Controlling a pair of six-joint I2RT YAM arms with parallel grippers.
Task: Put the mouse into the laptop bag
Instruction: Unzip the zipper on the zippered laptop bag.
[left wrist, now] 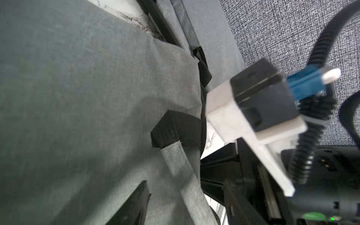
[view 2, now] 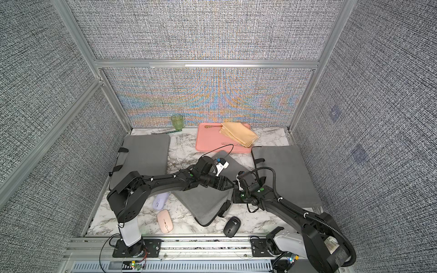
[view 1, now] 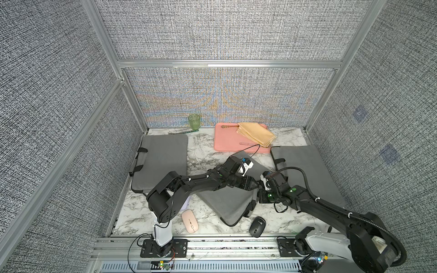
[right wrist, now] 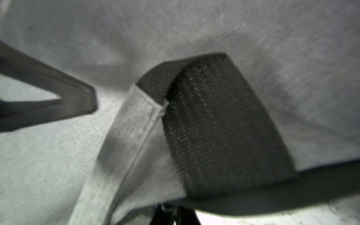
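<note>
At the right edge of the middle laptop bag (view 1: 227,203), the left gripper (view 1: 256,185) is released astride the gray strap (left wrist: 181,171), the right gripper (view 1: 261,191) is clenched on the bag's rim, and the pink mouse (view 1: 190,221) and black mouse (view 1: 257,226) lie outside on the marble table (view 1: 205,146), well apart from both.

White table (view 1: 203,151), grey marble veining. Its centre: grey bag (view 1: 227,203), black woven strap (left wrist: 175,128). Its front: pink mouse (view 1: 190,221), black mouse (view 1: 257,226), lilac mouse (view 2: 160,200). Its back: salmon tray (view 1: 227,141), yellow cloth (view 1: 256,133), green cup (view 1: 194,122).
</note>
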